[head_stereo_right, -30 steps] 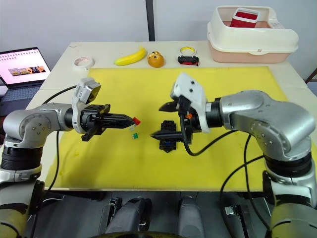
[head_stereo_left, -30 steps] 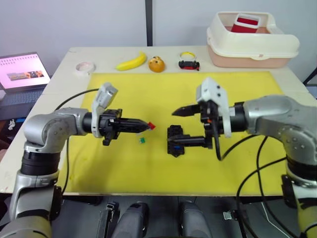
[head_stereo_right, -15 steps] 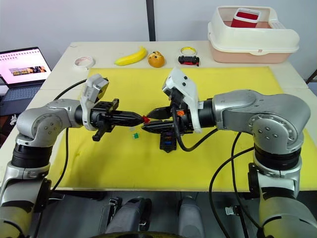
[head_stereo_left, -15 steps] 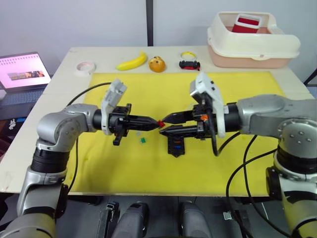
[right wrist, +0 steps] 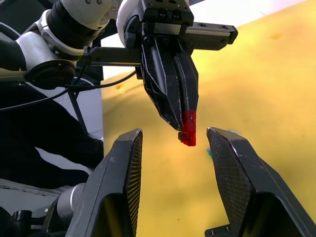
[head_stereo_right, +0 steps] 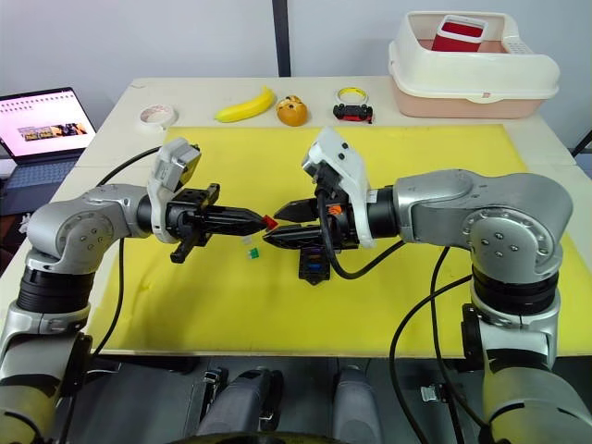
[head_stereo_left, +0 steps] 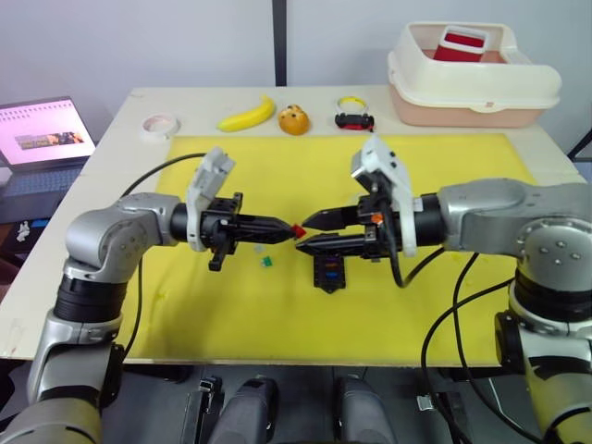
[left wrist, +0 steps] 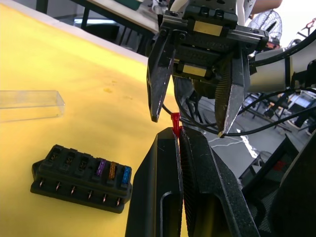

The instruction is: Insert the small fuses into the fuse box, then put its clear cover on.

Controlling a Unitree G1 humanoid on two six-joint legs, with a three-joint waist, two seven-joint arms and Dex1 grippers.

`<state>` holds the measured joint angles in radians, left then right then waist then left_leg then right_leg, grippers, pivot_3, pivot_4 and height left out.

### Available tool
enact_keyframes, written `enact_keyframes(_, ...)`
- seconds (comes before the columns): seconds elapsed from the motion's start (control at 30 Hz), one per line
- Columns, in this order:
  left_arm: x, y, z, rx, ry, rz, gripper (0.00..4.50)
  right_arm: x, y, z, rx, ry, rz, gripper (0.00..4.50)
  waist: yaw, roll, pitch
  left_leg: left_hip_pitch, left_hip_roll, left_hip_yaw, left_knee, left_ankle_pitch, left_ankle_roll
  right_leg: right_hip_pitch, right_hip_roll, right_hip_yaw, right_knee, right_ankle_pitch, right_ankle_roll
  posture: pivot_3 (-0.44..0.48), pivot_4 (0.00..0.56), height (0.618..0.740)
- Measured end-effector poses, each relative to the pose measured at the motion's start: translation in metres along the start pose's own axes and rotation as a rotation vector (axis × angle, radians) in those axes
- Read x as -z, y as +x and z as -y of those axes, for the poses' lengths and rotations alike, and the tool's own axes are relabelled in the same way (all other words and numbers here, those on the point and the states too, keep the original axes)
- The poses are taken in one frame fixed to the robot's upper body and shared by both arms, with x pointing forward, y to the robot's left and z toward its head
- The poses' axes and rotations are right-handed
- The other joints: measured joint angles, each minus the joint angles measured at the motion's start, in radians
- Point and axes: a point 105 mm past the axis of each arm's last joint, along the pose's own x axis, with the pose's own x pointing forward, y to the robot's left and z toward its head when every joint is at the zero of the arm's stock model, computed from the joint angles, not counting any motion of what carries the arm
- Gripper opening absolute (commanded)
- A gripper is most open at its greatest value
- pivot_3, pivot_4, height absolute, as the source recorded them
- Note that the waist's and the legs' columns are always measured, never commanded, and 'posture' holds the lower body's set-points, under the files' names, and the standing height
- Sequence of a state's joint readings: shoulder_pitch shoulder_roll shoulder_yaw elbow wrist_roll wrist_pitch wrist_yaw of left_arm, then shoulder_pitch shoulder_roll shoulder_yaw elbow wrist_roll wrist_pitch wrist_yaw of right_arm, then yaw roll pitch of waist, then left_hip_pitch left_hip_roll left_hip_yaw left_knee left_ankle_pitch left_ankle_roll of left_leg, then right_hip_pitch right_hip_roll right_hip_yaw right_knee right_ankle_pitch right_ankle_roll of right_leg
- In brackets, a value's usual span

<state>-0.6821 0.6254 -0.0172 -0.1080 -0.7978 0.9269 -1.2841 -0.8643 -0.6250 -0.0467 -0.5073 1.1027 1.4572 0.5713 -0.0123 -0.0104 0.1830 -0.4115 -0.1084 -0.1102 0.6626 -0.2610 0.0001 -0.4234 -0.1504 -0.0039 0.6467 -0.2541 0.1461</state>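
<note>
The left claw (head_stereo_left: 294, 228) pinches a red fuse (right wrist: 188, 128) above the tabletop (head_stereo_left: 444, 305); the right claw (right wrist: 173, 143) gapes around it; we judge a handover in hand; next, close, then carry to the fuse box (left wrist: 81, 176), 3 slots filled.

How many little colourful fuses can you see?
5: a tiny red plastic fuse pinched in the left end effector, three inside the black rectangular fuse box, one green on the yellow mat. Others may be hidden.

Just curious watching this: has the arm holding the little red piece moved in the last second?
Yes. The left gripper, shut on the red fuse, moved toward the fuse box and now meets the open right gripper.
</note>
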Motion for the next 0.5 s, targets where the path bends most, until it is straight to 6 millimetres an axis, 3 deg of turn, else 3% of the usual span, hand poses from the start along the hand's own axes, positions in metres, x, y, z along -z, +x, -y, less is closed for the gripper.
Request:
enact_keyframes(0.1, 0.0, 0.0, 0.0, 0.0, 0.0, 0.0, 0.0, 0.0005, 0.0006, 0.0001, 0.002, 0.002, -0.003, 2.19, 0.0, 0.0, 0.0, 0.0, 0.0, 0.0, 0.0, 0.0, 0.0, 0.0, 0.0, 0.0, 0.0, 0.0, 0.0, 0.0, 0.15, 0.74)
enact_keyframes(0.2, 0.0001, 0.0, 0.0, 0.001, 0.002, 0.001, 0.0, 0.0006, 0.0008, 0.0004, 0.005, 0.003, -0.003, 1.35, 0.0, 0.0, 0.0, 0.0, 0.0, 0.0, 0.0, 0.0, 0.0, 0.0, 0.0, 0.0, 0.0, 0.0, 0.0, 0.0, 0.15, 0.74)
enact_keyframes(0.3, 0.0013, 0.0002, 0.0014, 0.015, 0.0, -0.001, 0.0, 0.0008, 0.0002, 0.0023, 0.019, 0.007, -0.004, 0.04, 0.0, 0.0, 0.0, 0.0, 0.0, 0.0, 0.0, 0.0, 0.0, 0.0, 0.0, 0.0, 0.0, 0.0, 0.0, 0.0, 0.15, 0.74)
enact_keyframes(0.5, 0.0016, -0.0001, 0.0015, 0.017, 0.01, -0.004, 0.0, 0.0008, 0.0004, 0.0019, 0.017, 0.007, -0.004, 0.04, 0.0, 0.0, 0.0, 0.0, 0.0, 0.0, 0.0, 0.0, 0.0, 0.0, 0.0, 0.0, 0.0, 0.0, 0.0, 0.0, 0.15, 0.74)
